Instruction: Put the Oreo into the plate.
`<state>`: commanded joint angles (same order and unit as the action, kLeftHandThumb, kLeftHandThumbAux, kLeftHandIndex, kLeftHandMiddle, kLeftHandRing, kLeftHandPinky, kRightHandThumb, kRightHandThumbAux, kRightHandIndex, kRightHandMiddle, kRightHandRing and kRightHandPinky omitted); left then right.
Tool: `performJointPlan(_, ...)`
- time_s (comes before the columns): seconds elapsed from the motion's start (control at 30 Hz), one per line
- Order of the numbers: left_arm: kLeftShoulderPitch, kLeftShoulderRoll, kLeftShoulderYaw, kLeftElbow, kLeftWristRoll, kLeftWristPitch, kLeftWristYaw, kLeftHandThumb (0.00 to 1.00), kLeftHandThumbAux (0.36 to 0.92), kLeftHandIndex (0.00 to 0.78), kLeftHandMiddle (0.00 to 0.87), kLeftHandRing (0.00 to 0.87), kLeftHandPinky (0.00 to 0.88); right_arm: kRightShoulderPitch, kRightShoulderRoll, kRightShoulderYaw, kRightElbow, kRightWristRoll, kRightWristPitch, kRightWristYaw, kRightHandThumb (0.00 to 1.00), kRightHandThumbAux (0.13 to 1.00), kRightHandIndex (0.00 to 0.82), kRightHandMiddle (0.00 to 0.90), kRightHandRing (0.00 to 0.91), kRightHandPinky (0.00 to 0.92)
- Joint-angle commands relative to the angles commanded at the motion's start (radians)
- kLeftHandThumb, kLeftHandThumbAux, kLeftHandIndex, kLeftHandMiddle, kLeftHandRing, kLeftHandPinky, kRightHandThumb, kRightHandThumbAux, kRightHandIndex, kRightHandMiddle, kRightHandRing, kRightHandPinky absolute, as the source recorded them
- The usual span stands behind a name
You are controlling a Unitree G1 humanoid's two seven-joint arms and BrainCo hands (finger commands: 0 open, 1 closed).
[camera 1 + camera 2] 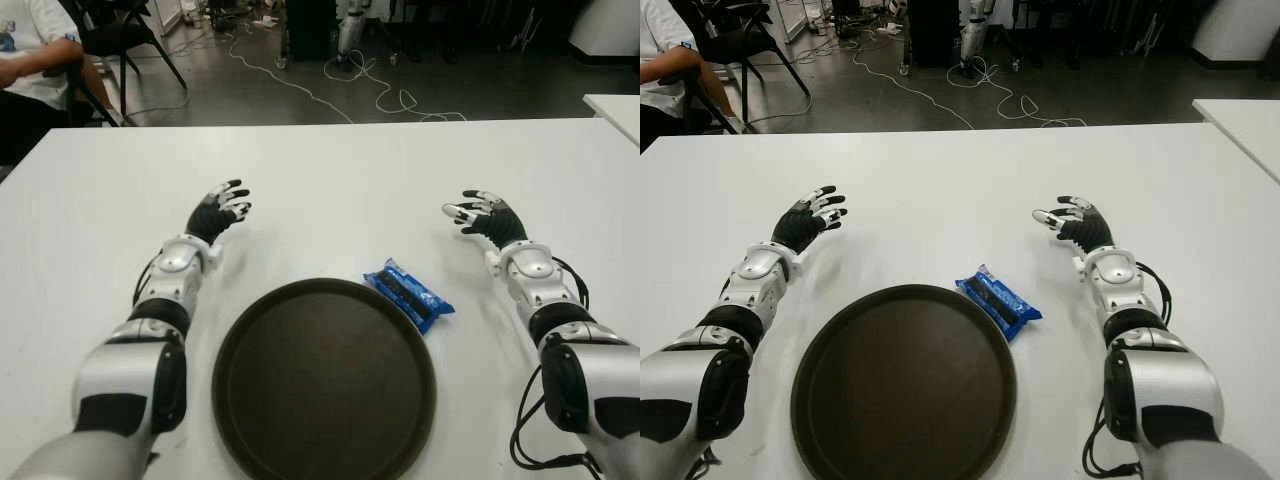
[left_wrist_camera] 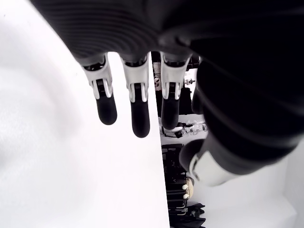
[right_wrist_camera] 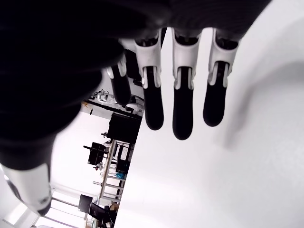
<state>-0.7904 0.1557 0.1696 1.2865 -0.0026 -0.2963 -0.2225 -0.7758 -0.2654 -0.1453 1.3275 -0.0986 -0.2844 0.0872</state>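
— Looking at the desk [image 1: 330, 180], where does the Oreo [image 1: 408, 294] lie?

— The blue packet lies flat on the white surface, just beside the plate's [image 1: 232, 342] rim on the robot's right, at its far right edge. It looks to touch the rim or nearly so; I cannot tell which. Neither hand holds it.

— And the plate, what is in it?

— Nothing. It is a dark, round, shallow dish with a low raised rim, sitting close in front of the robot between its two forearms. Its whole floor shows bare.

— How do the hands stand?

— The left hand [image 1: 220, 212] hovers beyond the plate on the robot's left, fingers spread and relaxed, holding nothing; its wrist view shows straight fingers [image 2: 135, 111] over bare white desk. The right hand [image 1: 1076, 222] mirrors it on the other side, farther out than the packet and to its right, fingers likewise extended [image 3: 182, 111] and empty.

— Why that posture?

— My judgement: both arms are set wide so the plate and packet are unobstructed from the head camera, a ready stance with the grasp not yet begun. The packet lies nearer the right hand, so that hand seems the natural one to take it.

— Anything else around?

— A seated person [image 1: 30, 60] at the far left corner, and cables [image 1: 370, 90] on the floor beyond the desk.
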Motion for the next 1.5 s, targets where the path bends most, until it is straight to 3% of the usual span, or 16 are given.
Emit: performJointPlan(1.5, 0.000, 0.005, 0.001, 0.001, -0.002, 0.009, -0.008, 0.026, 0.753, 0.115, 0.185, 0.192, 0.204, -0.001, 0.004, 0.007, -0.002, -0.004, -0.002, -0.009, 0.000, 0.610, 0.217, 0.327, 0.345, 0.348)
